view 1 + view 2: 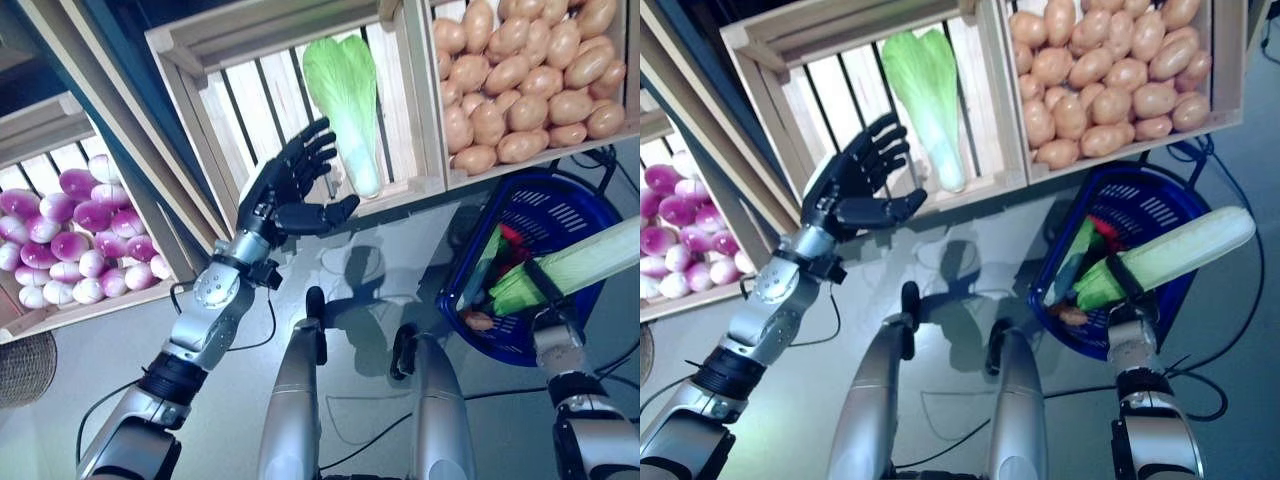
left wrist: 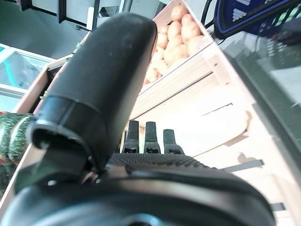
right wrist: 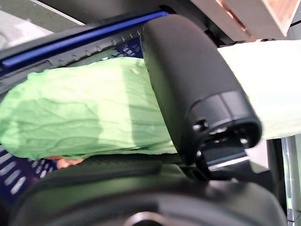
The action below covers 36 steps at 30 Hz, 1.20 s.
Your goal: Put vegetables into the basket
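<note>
A blue plastic basket [image 1: 563,212] stands on the floor at the right, below the crates, with a green vegetable [image 1: 487,262] and something red in it. My right hand [image 1: 1127,281] is shut on a long pale-green cabbage [image 1: 592,262] and holds it tilted over the basket's near side. In the right wrist view my thumb [image 3: 188,80] lies across the cabbage's middle. My left hand [image 1: 290,195] is open, fingers spread, just left of a second cabbage [image 1: 345,95] that lies in the middle wooden crate [image 1: 420,110]. It holds nothing.
A crate of potatoes [image 1: 530,80] sits at the upper right, directly above the basket. A crate of purple-and-white turnips [image 1: 70,240] is at the left. A wicker basket [image 1: 22,368] shows at the lower left edge.
</note>
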Available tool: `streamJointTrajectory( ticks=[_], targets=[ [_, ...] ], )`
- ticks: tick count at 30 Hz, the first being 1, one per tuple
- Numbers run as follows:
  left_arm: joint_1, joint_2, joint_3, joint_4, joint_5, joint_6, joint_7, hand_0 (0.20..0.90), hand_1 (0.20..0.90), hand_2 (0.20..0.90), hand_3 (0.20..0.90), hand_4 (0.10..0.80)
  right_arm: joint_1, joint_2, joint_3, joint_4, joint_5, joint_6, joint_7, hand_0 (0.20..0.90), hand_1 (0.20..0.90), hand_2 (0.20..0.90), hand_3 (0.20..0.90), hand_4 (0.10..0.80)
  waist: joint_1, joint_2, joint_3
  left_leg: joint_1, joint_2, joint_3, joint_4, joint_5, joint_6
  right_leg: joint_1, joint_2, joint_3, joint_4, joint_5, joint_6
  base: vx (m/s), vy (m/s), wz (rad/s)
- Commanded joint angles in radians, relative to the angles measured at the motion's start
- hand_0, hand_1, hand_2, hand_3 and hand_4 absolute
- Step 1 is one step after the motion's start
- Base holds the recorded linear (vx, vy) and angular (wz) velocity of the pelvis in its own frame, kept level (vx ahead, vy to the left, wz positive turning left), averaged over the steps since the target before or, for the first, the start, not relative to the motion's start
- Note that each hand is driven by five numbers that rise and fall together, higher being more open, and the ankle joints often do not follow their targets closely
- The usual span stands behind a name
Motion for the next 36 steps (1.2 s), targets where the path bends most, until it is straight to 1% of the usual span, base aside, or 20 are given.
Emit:
streamJointTrajectory(
  ticks=[1,5,6,7,11,12,15,16,17,22,25,26,27,28,29,30,31,34,35,36],
  targets=[
    [-0.103,0.013,0.059,-0.116,0.049,-0.120,0.007,0.900,0.900,0.900,0.900,0.800,-0.046,-0.105,-0.027,0.028,0.079,-0.069,-0.037,0.300,0.300,0.300,0.300,0.400,-0.002,0.025,-0.001,-0.046,-0.023,0.006,0.230,-0.252,0.040,-0.066,-0.024,0.024,-0.024,0.157,-0.008,-0.044,-0.033,-0.03],
    [-0.114,0.020,0.057,-0.114,0.052,-0.116,-0.017,0.900,0.900,0.900,0.900,0.800,-0.081,-0.103,-0.054,0.034,0.128,-0.116,-0.094,0.300,0.300,0.300,0.300,0.400,-0.006,0.038,-0.001,-0.095,-0.030,0.004,0.284,-0.286,0.046,-0.123,-0.015,0.041,0.033,0.135,-0.003,0.005,-0.012,-0.04],
    [-0.114,0.023,0.049,-0.120,0.056,-0.114,-0.014,0.900,0.900,0.900,0.900,0.800,-0.087,-0.101,-0.062,0.027,0.109,-0.123,-0.114,0.300,0.300,0.300,0.300,0.400,-0.007,0.042,-0.001,-0.123,-0.032,0.007,0.299,-0.272,0.050,-0.150,-0.015,0.040,0.044,0.149,-0.009,0.066,-0.014,0.02],
    [-0.115,0.025,0.043,-0.126,0.053,-0.112,-0.013,0.900,0.900,0.900,0.900,0.800,-0.095,-0.101,-0.056,0.018,0.105,-0.129,-0.142,0.300,0.300,0.300,0.300,0.400,-0.007,0.044,-0.001,-0.127,-0.036,0.002,0.316,-0.290,0.045,-0.154,-0.012,0.048,0.058,0.136,-0.002,-0.058,0.000,0.02],
    [-0.133,0.029,0.030,-0.117,0.057,-0.118,-0.012,0.900,0.900,0.900,0.900,0.800,-0.131,-0.110,-0.052,0.021,0.080,-0.086,-0.219,0.300,0.300,0.300,0.300,0.400,-0.009,0.049,-0.001,-0.179,-0.035,0.009,0.357,-0.288,0.054,-0.209,-0.012,0.049,0.097,0.141,-0.010,0.023,0.002,0.00],
    [-0.143,0.031,0.024,-0.113,0.058,-0.124,-0.009,0.900,0.900,0.900,0.900,0.800,-0.138,-0.109,-0.049,0.032,0.081,-0.061,-0.239,0.300,0.300,0.300,0.300,0.400,-0.009,0.049,-0.001,-0.175,-0.037,0.004,0.372,-0.314,0.050,-0.206,-0.010,0.055,0.110,0.120,-0.002,0.023,0.004,-0.05],
    [-0.161,0.034,0.011,-0.112,0.063,-0.130,-0.001,0.900,0.900,0.900,0.900,0.800,-0.146,-0.101,-0.037,0.060,0.106,-0.011,-0.232,0.300,0.300,0.300,0.300,0.400,-0.008,0.051,-0.001,-0.189,-0.037,0.003,0.392,-0.321,0.051,-0.222,-0.010,0.056,0.125,0.118,-0.004,0.026,0.000,-0.01],
    [-0.163,0.035,0.008,-0.112,0.065,-0.131,0.002,0.900,0.900,0.900,0.900,0.800,-0.146,-0.096,-0.035,0.060,0.109,0.014,-0.239,0.401,0.401,0.401,0.401,0.467,-0.008,0.050,-0.001,-0.193,-0.037,0.002,0.400,-0.323,0.051,-0.227,-0.010,0.056,0.133,0.118,-0.003,0.000,0.000,0.00],
    [-0.165,0.034,0.007,-0.110,0.078,-0.135,0.006,0.900,0.900,0.900,0.900,0.800,-0.148,-0.093,-0.028,0.067,0.122,0.042,-0.238,0.900,0.900,0.900,0.900,0.800,-0.007,0.050,-0.001,-0.197,-0.036,0.000,0.410,-0.324,0.053,-0.232,-0.010,0.057,0.138,0.119,-0.004,0.000,0.000,0.00],
    [-0.169,0.051,0.008,-0.136,0.147,-0.117,0.035,0.900,0.900,0.900,0.900,0.800,-0.122,-0.084,-0.007,0.088,0.032,0.094,-0.258,0.900,0.900,0.900,0.900,0.800,-0.004,0.045,-0.001,-0.189,-0.037,-0.002,0.418,-0.326,0.055,-0.222,-0.007,0.050,0.136,0.120,-0.009,0.040,0.007,0.02],
    [-0.178,0.071,0.014,-0.146,0.217,-0.101,0.057,0.900,0.900,0.900,0.900,0.800,-0.116,-0.096,0.019,0.115,-0.243,0.103,-0.359,0.900,0.900,0.900,0.900,0.800,0.000,0.044,-0.001,-0.185,-0.038,-0.001,0.422,-0.318,0.053,-0.216,-0.007,0.046,0.136,0.131,-0.004,0.038,0.025,0.02],
    [-0.189,0.092,0.015,-0.153,0.305,-0.100,0.093,0.900,0.900,0.900,0.900,0.800,-0.116,-0.110,0.042,0.121,-0.326,0.111,-0.396,0.900,0.900,0.900,0.900,0.800,0.000,0.044,-0.001,-0.181,-0.035,0.002,0.417,-0.316,0.054,-0.212,-0.005,0.045,0.132,0.133,-0.005,0.012,0.040,0.00],
    [-0.191,0.105,0.018,-0.154,0.367,-0.096,0.138,0.900,0.900,0.900,0.900,0.800,-0.117,-0.118,0.052,0.122,-0.337,0.120,-0.432,0.900,0.900,0.900,0.900,0.800,0.001,0.045,-0.001,-0.178,-0.034,0.004,0.418,-0.316,0.053,-0.208,-0.004,0.044,0.130,0.133,-0.006,0.015,0.039,0.00],
    [-0.200,0.131,0.015,-0.151,0.504,-0.093,0.201,0.900,0.900,0.900,0.900,0.800,-0.113,-0.125,0.061,0.130,-0.359,0.122,-0.462,0.900,0.900,0.900,0.900,0.800,-0.001,0.045,-0.001,-0.171,-0.031,0.007,0.413,-0.316,0.053,-0.201,0.000,0.045,0.124,0.135,-0.005,-0.052,0.033,0.00],
    [-0.222,0.170,0.009,-0.146,0.592,-0.092,0.225,0.900,0.900,0.900,0.900,0.800,-0.113,-0.135,0.060,0.145,-0.352,0.122,-0.467,0.900,0.900,0.900,0.900,0.800,-0.002,0.045,-0.001,-0.174,-0.024,0.019,0.399,-0.292,0.061,-0.203,-0.003,0.037,0.110,0.154,-0.012,0.000,0.000,0.00],
    [-0.238,0.192,0.012,-0.148,0.618,-0.076,0.239,0.900,0.900,0.900,0.900,0.800,-0.109,-0.142,0.063,0.153,-0.349,0.127,-0.474,0.900,0.900,0.900,0.900,0.800,-0.002,0.044,-0.001,-0.154,-0.027,0.017,0.397,-0.308,0.056,-0.184,0.001,0.042,0.105,0.140,-0.006,-0.042,0.009,0.01],
    [-0.250,0.219,0.014,-0.151,0.669,-0.070,0.272,0.900,0.900,0.900,0.900,0.800,-0.103,-0.145,0.061,0.160,-0.358,0.125,-0.481,0.900,0.900,0.900,0.900,0.800,-0.001,0.045,-0.001,-0.156,-0.026,0.024,0.384,-0.290,0.061,-0.185,-0.002,0.037,0.091,0.157,-0.012,0.036,0.004,0.05],
    [-0.280,0.306,0.028,-0.143,0.878,-0.069,0.361,0.900,0.900,0.900,0.900,0.800,-0.066,-0.146,0.059,0.176,-0.407,0.097,-0.500,0.900,0.900,0.900,0.900,0.800,-0.001,0.047,-0.001,-0.124,-0.027,0.026,0.369,-0.292,0.055,-0.155,-0.002,0.034,0.070,0.160,-0.008,0.036,0.005,0.10],
    [-0.295,0.363,0.023,-0.136,1.076,-0.041,0.449,0.900,0.900,0.900,0.900,0.800,-0.043,-0.145,0.078,0.155,-0.514,0.102,-0.558,0.900,0.900,0.900,0.900,0.800,-0.002,0.046,-0.001,-0.110,-0.026,0.028,0.358,-0.289,0.050,-0.137,0.000,0.033,0.050,0.167,-0.003,0.069,0.002,0.10],
    [-0.307,0.401,0.019,-0.122,1.153,-0.041,0.490,0.900,0.900,0.900,0.900,0.800,-0.031,-0.145,0.092,0.136,-0.538,0.103,-0.578,0.900,0.900,0.900,0.900,0.800,-0.005,0.046,-0.001,-0.098,-0.023,0.030,0.343,-0.286,0.048,-0.125,0.001,0.034,0.033,0.171,-0.001,0.063,0.010,0.08]
  ],
)
